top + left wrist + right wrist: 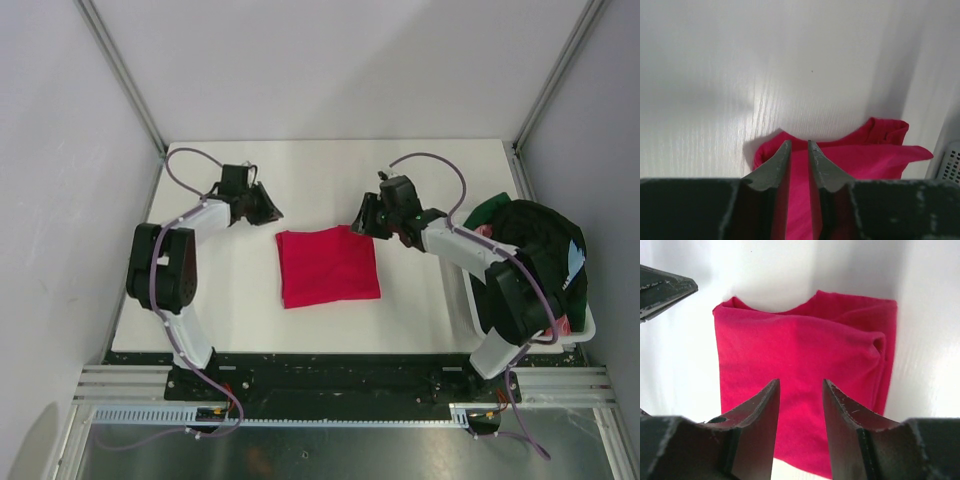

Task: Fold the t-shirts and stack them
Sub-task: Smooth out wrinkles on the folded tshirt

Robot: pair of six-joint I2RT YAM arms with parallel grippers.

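Here's the red t-shirt, folded into a neat square and lying flat at the middle of the white table, right between the two arms. The left gripper hangs off the shirt's far left corner, its fingers drawn in to a narrow slit with nothing caught between them, just red cloth showing beyond. Over at the far right corner, the right gripper hovers above the fabric, jaws comfortably apart and empty. From its wrist view the folded cloth shows a curved dip along one edge and a small pucker on one side. At the table's right edge sits the white tub, heaped with a black shirt and a green shirt.
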